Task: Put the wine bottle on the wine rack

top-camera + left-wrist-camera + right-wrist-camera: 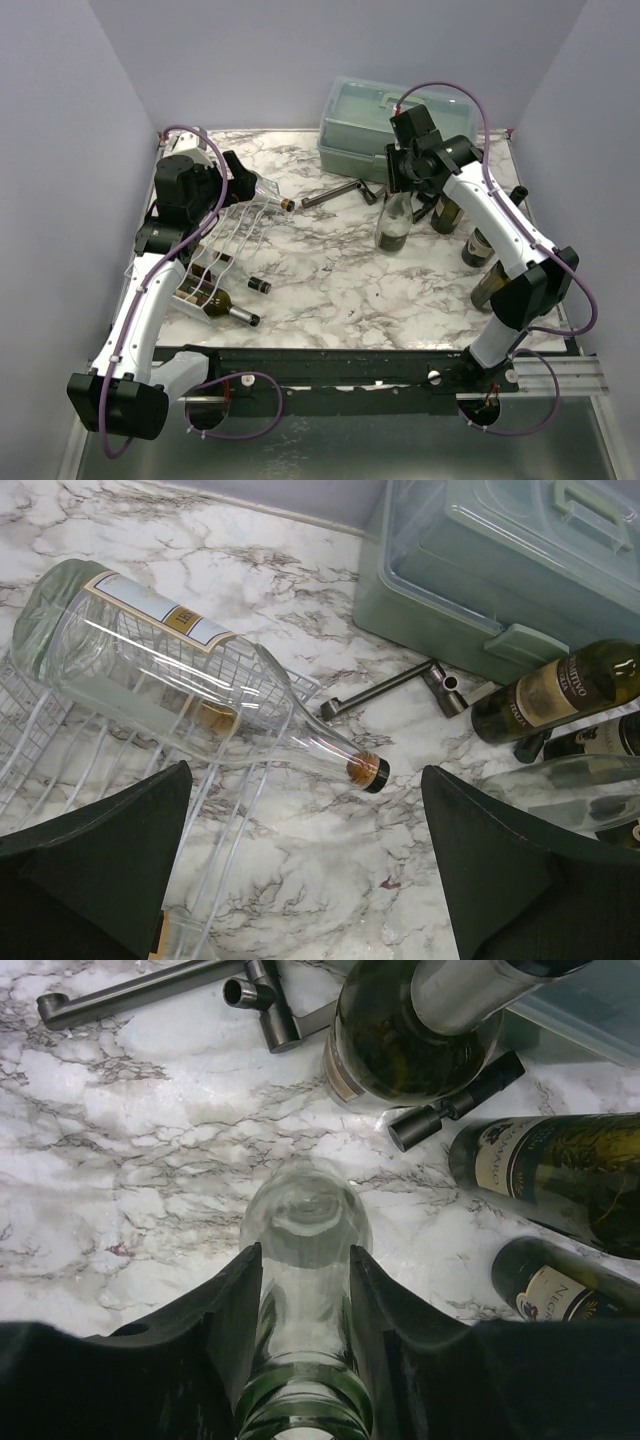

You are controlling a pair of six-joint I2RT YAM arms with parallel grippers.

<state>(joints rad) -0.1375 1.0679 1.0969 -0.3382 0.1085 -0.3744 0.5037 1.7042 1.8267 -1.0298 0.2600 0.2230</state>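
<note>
Clear wine bottle (393,222) (305,1250) stands upright on the marble table (330,280), just on the arms' side of the pale green toolbox (385,125) (500,560). The right gripper (405,182) (303,1295) is clamped on its neck, 1 finger pressed to each side. 3 dark green bottles (478,245) (560,1170) stand just to the right of it, also in front of the toolbox.

Well left of the toolbox lies the white wire wine rack (225,240) (40,730). A second clear bottle (262,190) (190,670) lies on the rack end nearer the toolbox, its neck pointing toward the toolbox. A dark bottle (225,305) lies on the rack end farther from it. The left gripper (235,175) (310,880) hangs above that rack with its jaws spread wide, holding nothing. A grey metal tool (340,192) (400,685) (150,990) lies just in front of the toolbox's left corner.
</note>
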